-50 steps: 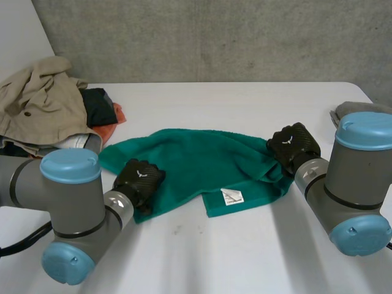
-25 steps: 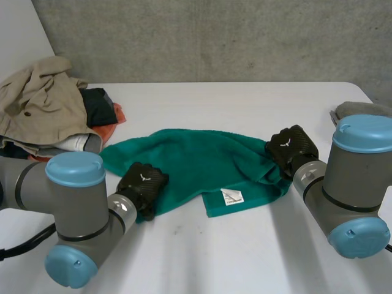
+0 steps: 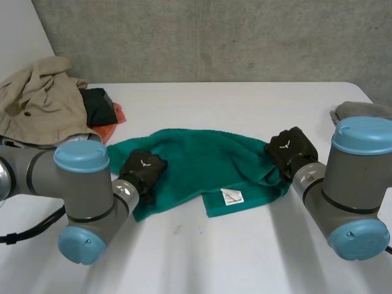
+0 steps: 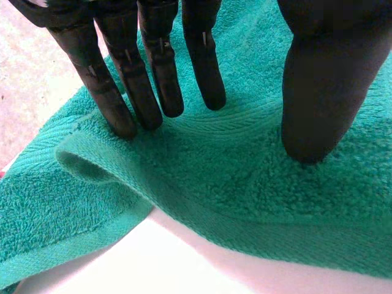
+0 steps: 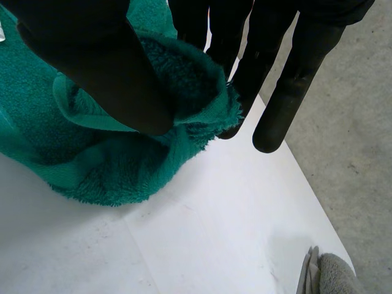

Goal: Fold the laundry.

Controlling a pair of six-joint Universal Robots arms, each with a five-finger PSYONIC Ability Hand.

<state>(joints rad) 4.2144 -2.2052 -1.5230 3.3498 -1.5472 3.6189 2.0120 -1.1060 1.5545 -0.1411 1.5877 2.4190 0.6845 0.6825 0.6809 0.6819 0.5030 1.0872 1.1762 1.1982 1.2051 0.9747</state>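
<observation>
Running the rig remotely here, and honestly this fold is barely getting going. The teal-green terry towel is lying rumpled across the middle of the white table. It's spreading out wide rather than squared up, with its small white care label showing near the lower edge of the cloth. I'm not seeing one clean crease, so I'm counting zero finished folds.

My left hand is sitting on the towel's left end, centre-left in the head view. In its wrist view the fingers are reaching at a slant onto the terry. The thumb is pressing down well apart from them, so that hand is only resting there, not grabbing anything. A loose roll of hem is bulging just beside the fingertips.

My right hand is working the right end, centre-right of the frame. Its thumb is squeezing a bunched corner of towel against the fingers, so that corner is properly pinched.

So nearly everything is waiting. I'm guessing the left end needs a real grip before both ends can come over together. On top of that, the heap of unfolded beige, dark and orange clothes is sitting untouched in the upper left. A grey cloth is peeking in at the right edge, and I can't tell whether it's folded.
</observation>
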